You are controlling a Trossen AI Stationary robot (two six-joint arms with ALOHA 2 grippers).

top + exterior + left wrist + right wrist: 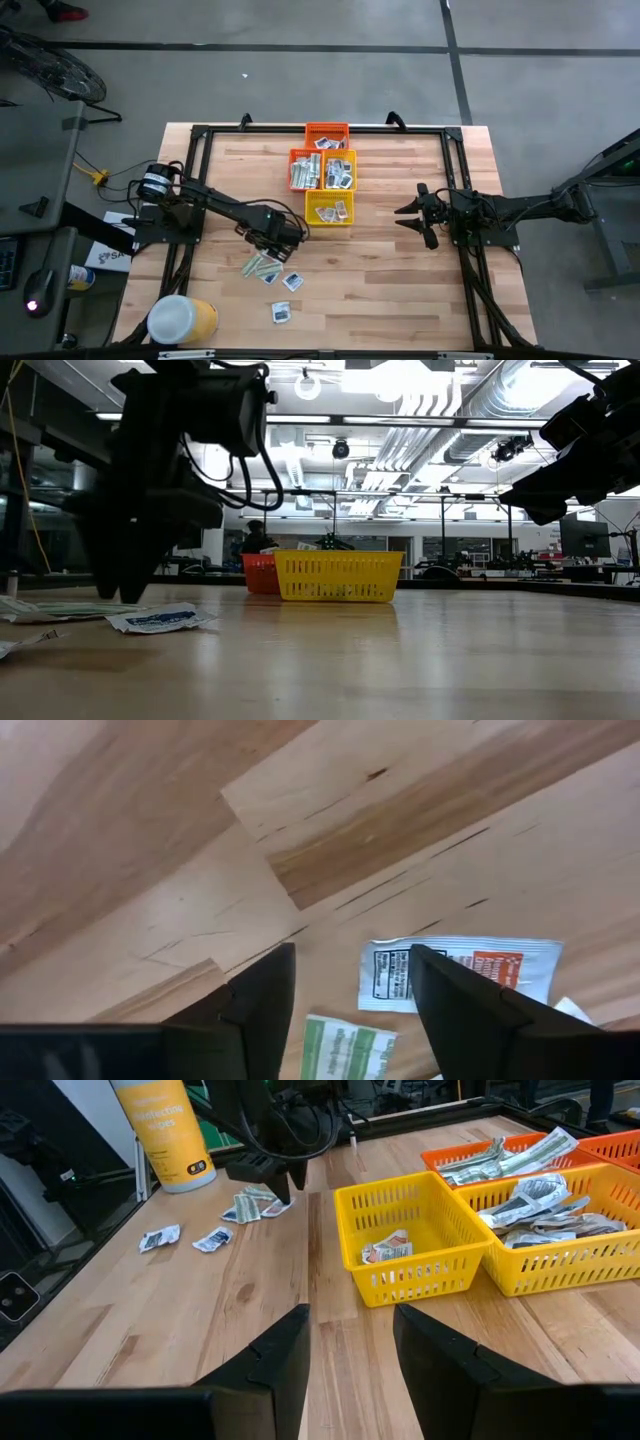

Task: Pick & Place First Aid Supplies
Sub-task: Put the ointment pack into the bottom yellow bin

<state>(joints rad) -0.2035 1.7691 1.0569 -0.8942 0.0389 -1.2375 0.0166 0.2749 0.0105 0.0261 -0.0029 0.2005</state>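
Four small slotted plastic baskets stand clustered at the far middle of the wooden tabletop point(400, 270): an orange basket point(327, 134) at the back, an orange basket point(305, 170) and a yellow basket point(340, 170) side by side in front of it, and a yellow basket point(329, 208) nearest the arms. Each holds flat first aid packets; their printing cannot be read from above. In the low view the nearest yellow basket hides most of the others. The left gripper point(283, 237) is low over the tabletop at a heap of loose packets, fingers parted and holding nothing; its wrist view shows part of a white packet with an orange mark point(460, 972) and a green-and-white strip point(348, 1048) between the fingers, both partly cut off. Loose packets lie near it: a small heap of green-and-white strips point(262, 266), a white square packet point(293, 281) and another white square packet point(281, 313). A yellow tub with a white lid point(180, 319) stands at the near left corner. The right gripper point(412, 217) waits well to the right, fingers parted and empty.
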